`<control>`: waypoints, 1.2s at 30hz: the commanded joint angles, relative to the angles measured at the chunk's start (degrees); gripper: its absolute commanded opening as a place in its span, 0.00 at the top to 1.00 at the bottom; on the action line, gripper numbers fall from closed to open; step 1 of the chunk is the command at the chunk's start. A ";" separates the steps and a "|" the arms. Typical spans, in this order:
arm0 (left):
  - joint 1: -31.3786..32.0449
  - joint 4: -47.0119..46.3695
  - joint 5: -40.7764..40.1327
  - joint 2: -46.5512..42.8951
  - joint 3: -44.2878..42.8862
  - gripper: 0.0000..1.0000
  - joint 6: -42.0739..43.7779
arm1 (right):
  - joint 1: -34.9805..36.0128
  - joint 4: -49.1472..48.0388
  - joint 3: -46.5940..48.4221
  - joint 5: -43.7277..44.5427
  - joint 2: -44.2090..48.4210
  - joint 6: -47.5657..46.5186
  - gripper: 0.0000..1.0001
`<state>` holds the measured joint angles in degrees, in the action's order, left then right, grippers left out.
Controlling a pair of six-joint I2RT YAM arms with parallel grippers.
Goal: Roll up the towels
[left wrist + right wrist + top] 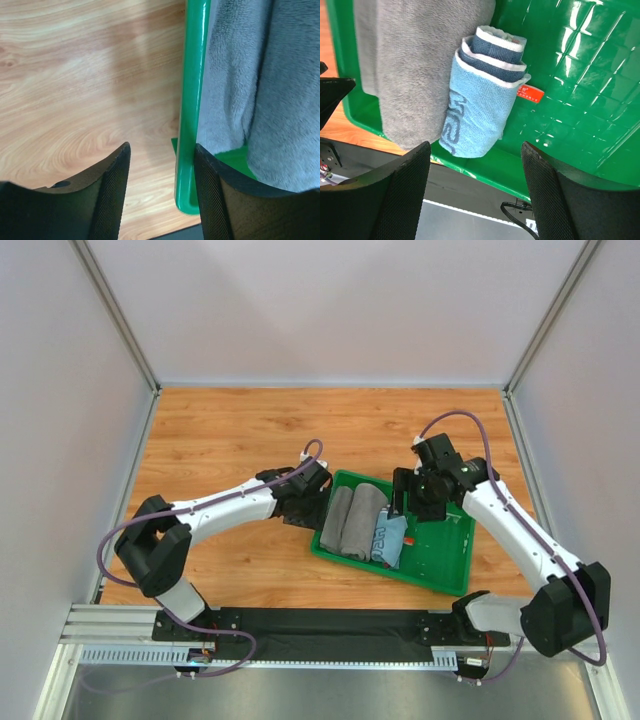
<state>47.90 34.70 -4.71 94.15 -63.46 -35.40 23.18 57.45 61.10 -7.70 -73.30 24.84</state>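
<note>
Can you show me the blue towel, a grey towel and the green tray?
blue towel (475, 117): right wrist view, on the middle of the roll's side.
grey towel (417, 70): right wrist view, on its fluffy top.
green tray (580, 85): right wrist view, on the bare shiny floor.

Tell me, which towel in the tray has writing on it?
The light blue towel, rightmost of three in the green tray; both grey towels beside it are plain.

We could read nothing in full. The rolled light blue towel (477, 117), just ahead of the right gripper (476, 155), bore large dark letters that curved out of sight. Its small red tag (530, 93) carried print too fine to read.
</note>
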 commanded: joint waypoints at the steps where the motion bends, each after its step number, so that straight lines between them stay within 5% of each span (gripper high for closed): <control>1: -0.70 3.27 -1.88 -5.20 -1.66 0.41 1.29 | 0.29 1.61 2.97 2.08 3.60 -1.37 0.27; 14: -1.41 11.53 -6.36 -19.69 -3.25 0.39 2.52 | 0.38 -0.23 5.43 -1.87 15.46 -2.60 0.25; 23: -1.58 13.64 -19.01 -43.24 3.95 0.36 8.15 | 0.37 -3.30 3.59 -7.85 21.96 -2.52 0.21; 28: -1.58 6.36 -27.44 -61.87 12.12 0.32 10.52 | 0.38 -5.95 1.48 -9.70 27.32 -1.73 0.19; 36: -1.49 -17.27 -49.30 -81.65 35.66 0.26 29.84 | 0.20 -8.67 0.16 -11.28 31.28 -0.32 0.13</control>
<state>46.68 29.63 -41.41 15.88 -32.88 -16.03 23.22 51.96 62.48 -17.54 -43.11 23.73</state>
